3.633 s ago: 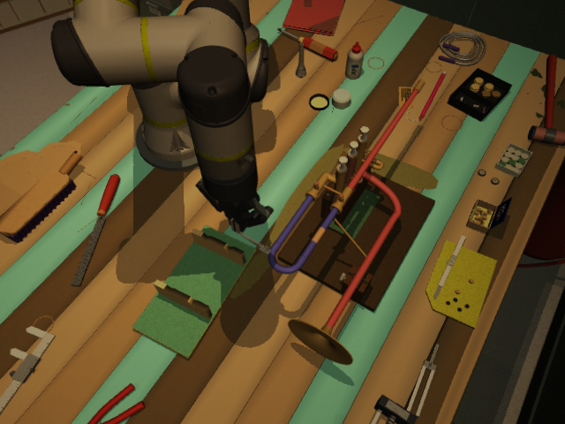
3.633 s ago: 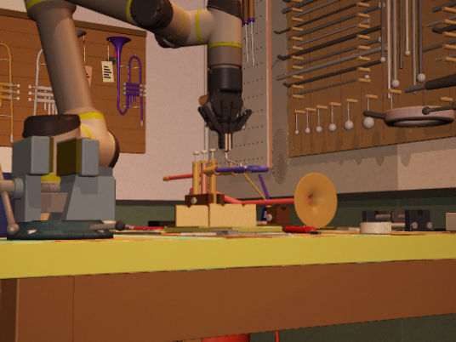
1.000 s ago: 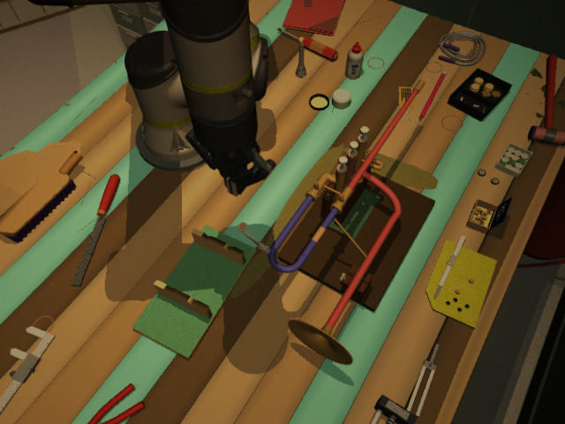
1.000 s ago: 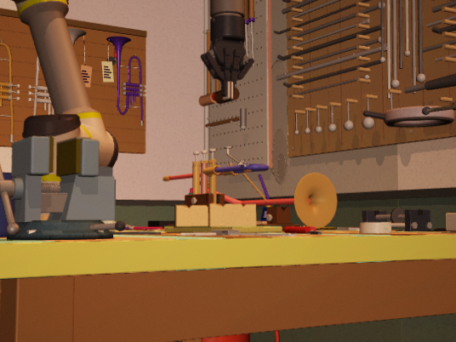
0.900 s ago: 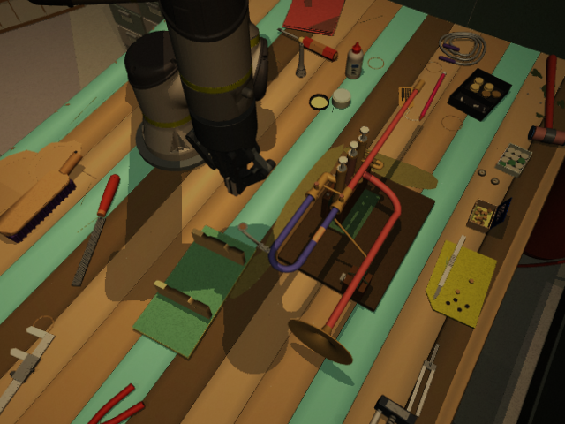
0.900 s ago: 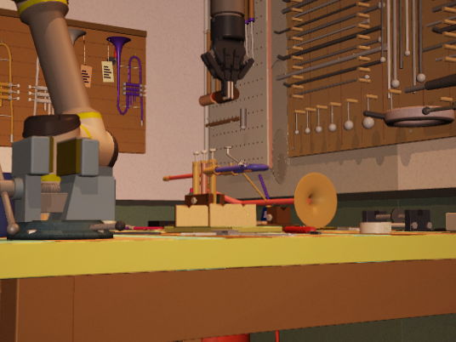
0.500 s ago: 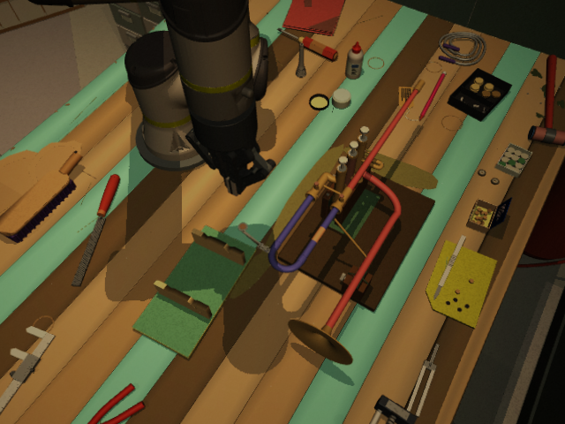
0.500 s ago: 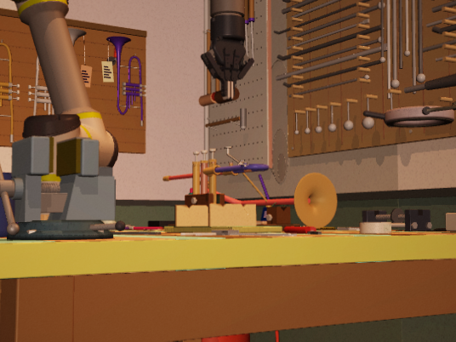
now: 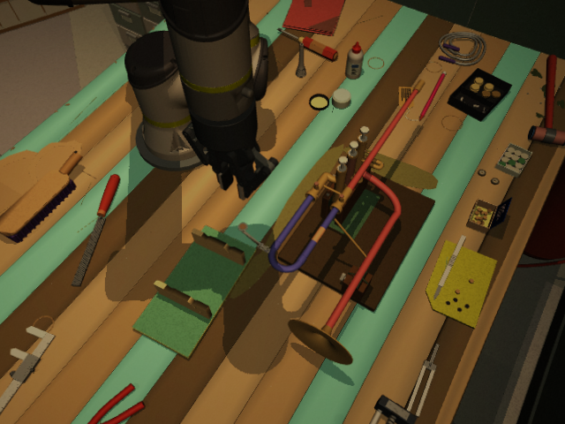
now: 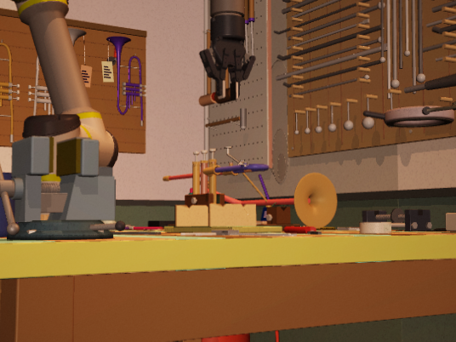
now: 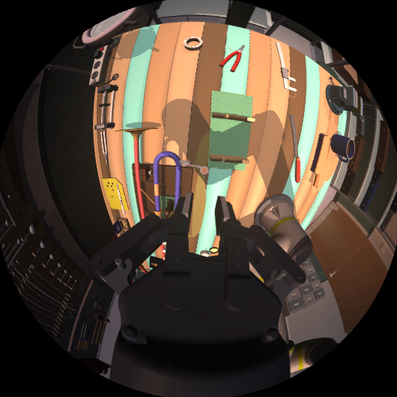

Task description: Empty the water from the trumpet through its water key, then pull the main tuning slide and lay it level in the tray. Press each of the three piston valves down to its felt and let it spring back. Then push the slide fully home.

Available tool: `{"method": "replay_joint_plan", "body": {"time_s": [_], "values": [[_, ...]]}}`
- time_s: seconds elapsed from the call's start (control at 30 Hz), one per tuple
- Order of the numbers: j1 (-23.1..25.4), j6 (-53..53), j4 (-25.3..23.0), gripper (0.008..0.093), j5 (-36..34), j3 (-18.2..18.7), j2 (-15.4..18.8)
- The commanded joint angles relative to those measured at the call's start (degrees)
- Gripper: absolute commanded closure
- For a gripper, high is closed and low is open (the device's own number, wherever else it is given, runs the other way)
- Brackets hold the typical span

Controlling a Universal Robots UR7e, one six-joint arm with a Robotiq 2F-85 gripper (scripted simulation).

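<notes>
The water key (image 9: 252,237) is a thin lever with a round pad, sticking out from the bend of the purple main tuning slide (image 9: 292,237) toward the tray. My gripper (image 9: 238,185) hangs high above the bench, up and left of the slide, open and empty. The trumpet (image 9: 353,219) lies on a dark stand with its three piston valves (image 9: 353,148) upright and its bell (image 9: 321,340) toward the near edge. The slide sits in the trumpet's tubes. The green tray (image 9: 196,285) with two wooden cradles lies left of the slide, with nothing on it.
My own arm base (image 9: 159,118) stands just behind the gripper. A file (image 9: 93,228) and a brush (image 9: 39,205) lie left of the tray. A yellow cloth (image 9: 461,283) and small boxes sit right of the stand. Bottles and tins lie behind the valves.
</notes>
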Motion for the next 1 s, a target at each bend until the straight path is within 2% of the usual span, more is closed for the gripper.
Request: {"method": "replay_joint_plan", "body": {"time_s": [0.0, 0.37, 0.53, 0.77, 0.97], "values": [[0.0, 0.0, 0.0, 0.0684, 0.0, 0.0, 0.0], [1.3, 1.3, -0.2, 0.0684, 0.0, -0.4, 0.5], [5.8, 5.8, -0.9, 0.0684, 0.0, -1.8, 2.6], [13.8, 13.8, -2.0, 0.0684, 0.0, -5.1, 7.1], [17.4, 17.4, -2.5, 0.0684, 0.0, -7.1, 9.6]]}}
